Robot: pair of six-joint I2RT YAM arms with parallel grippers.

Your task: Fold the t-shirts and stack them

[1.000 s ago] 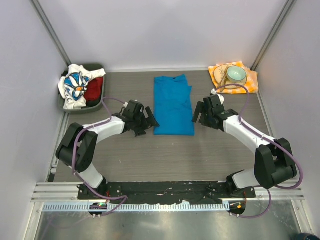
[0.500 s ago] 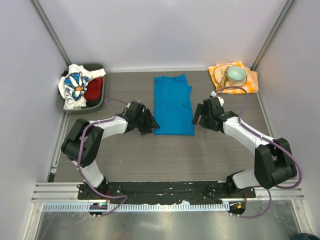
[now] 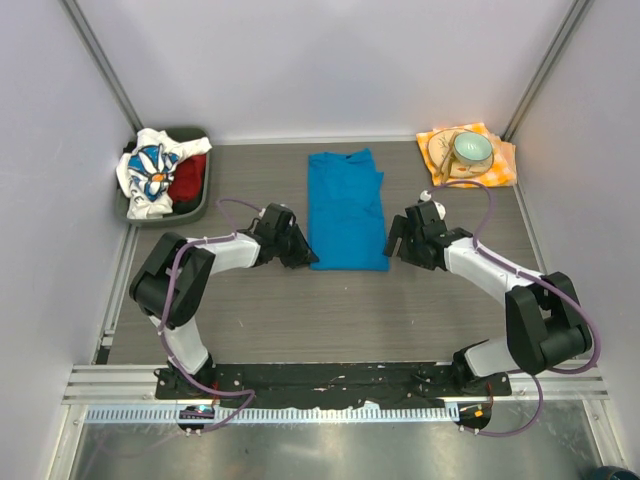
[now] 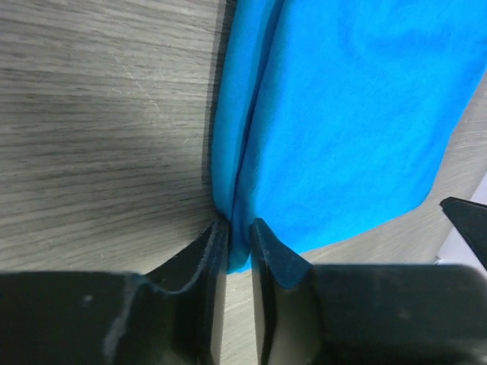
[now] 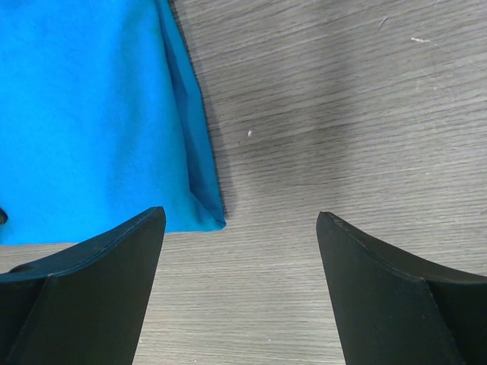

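1. The bright blue t-shirt of soft cloth [image 3: 346, 210], folded into a long narrow strip, is lying flat on the grey wood-grain table [image 3: 300, 320] between the two arms.
2. The black two-finger left gripper [image 3: 303, 254] is pinching the layered edge at the blue t-shirt's near left corner. In the left wrist view its fingers [image 4: 209, 251] are pressing the cloth fold between them.
3. The black two-finger right gripper [image 3: 393, 240] is sitting just beside the blue t-shirt's near right corner. Its jaws are spread wide and gripping nothing.
4. The step in hand is probably taking both near corners to fold the near end away. The right gripper should be sliding in until its corner sits between the fingers, catching every layer. Both corners should then be rising together so the hem stays straight.
5. Both arms are reaching low, forearms angling inward toward the blue t-shirt.
6. The white daisy-print t-shirt [image 3: 145, 172] and the red t-shirt [image 3: 187, 177] are lying bundled in a dark green bin [image 3: 200, 208], well apart at the blue t-shirt's far left.
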